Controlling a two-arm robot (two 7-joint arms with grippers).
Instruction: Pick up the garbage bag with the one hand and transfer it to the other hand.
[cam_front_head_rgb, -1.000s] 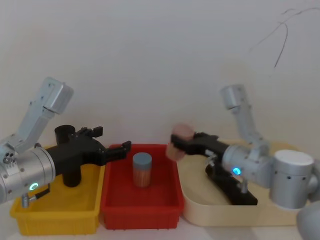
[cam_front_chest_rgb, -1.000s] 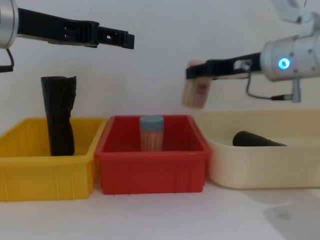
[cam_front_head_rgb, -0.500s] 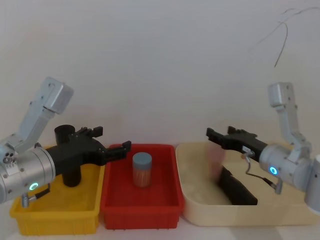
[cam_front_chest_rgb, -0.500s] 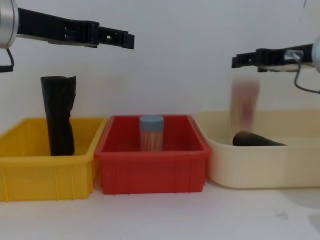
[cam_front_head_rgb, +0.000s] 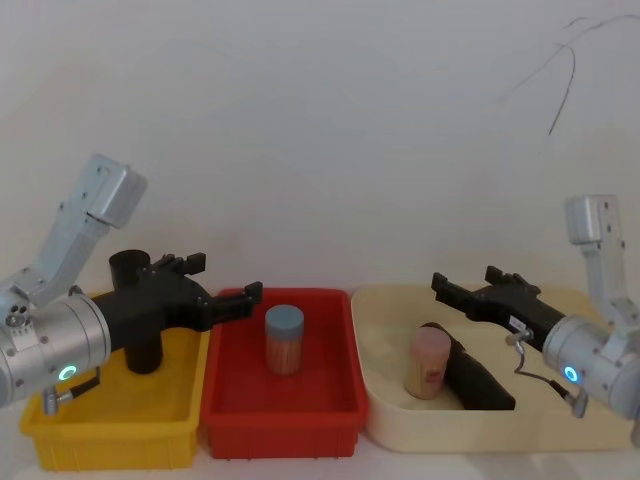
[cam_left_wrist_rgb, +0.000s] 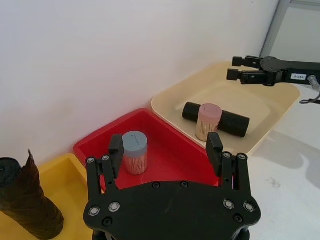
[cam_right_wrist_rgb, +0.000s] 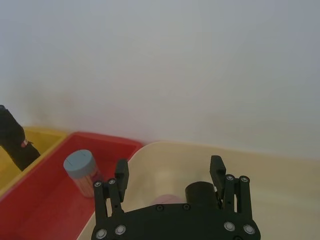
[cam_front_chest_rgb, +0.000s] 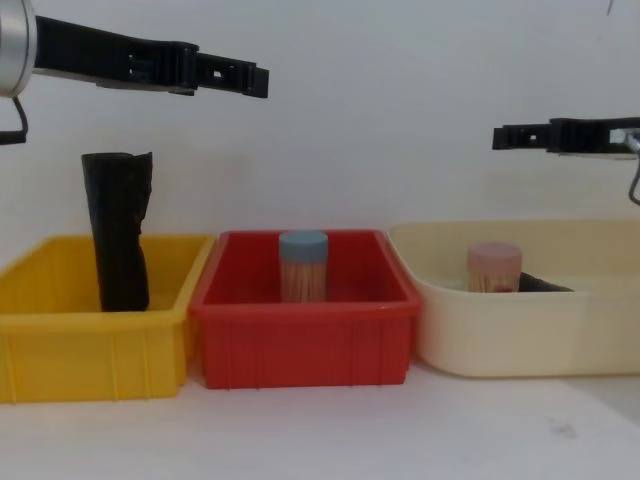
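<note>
The garbage bag (cam_front_head_rgb: 482, 381) is a black roll lying on its side in the cream tray (cam_front_head_rgb: 440, 432), also seen as the garbage bag (cam_left_wrist_rgb: 233, 123) (cam_front_chest_rgb: 545, 285) (cam_right_wrist_rgb: 199, 189). A pink-lidded jar (cam_front_head_rgb: 428, 365) (cam_left_wrist_rgb: 207, 120) (cam_front_chest_rgb: 493, 267) stands upright against it. My right gripper (cam_front_head_rgb: 468, 280) (cam_front_chest_rgb: 515, 135) (cam_right_wrist_rgb: 170, 171) (cam_left_wrist_rgb: 240, 68) hovers open and empty above the tray's back. My left gripper (cam_front_head_rgb: 225, 278) (cam_front_chest_rgb: 236, 76) (cam_left_wrist_rgb: 165, 145) hangs open and empty over the yellow and red bins.
Another black roll (cam_front_head_rgb: 135, 325) (cam_front_chest_rgb: 118, 230) (cam_left_wrist_rgb: 25, 200) with a loose pointed flap stands in the yellow bin (cam_front_head_rgb: 110, 440). A blue-lidded jar (cam_front_head_rgb: 284, 340) (cam_front_chest_rgb: 302, 265) stands in the red bin (cam_front_head_rgb: 280, 430). A white wall is close behind the bins.
My right gripper let go of the pink-lidded jar, which dropped into the cream tray and stands by the black roll. The right arm drew back to the right. The left arm stayed still.
</note>
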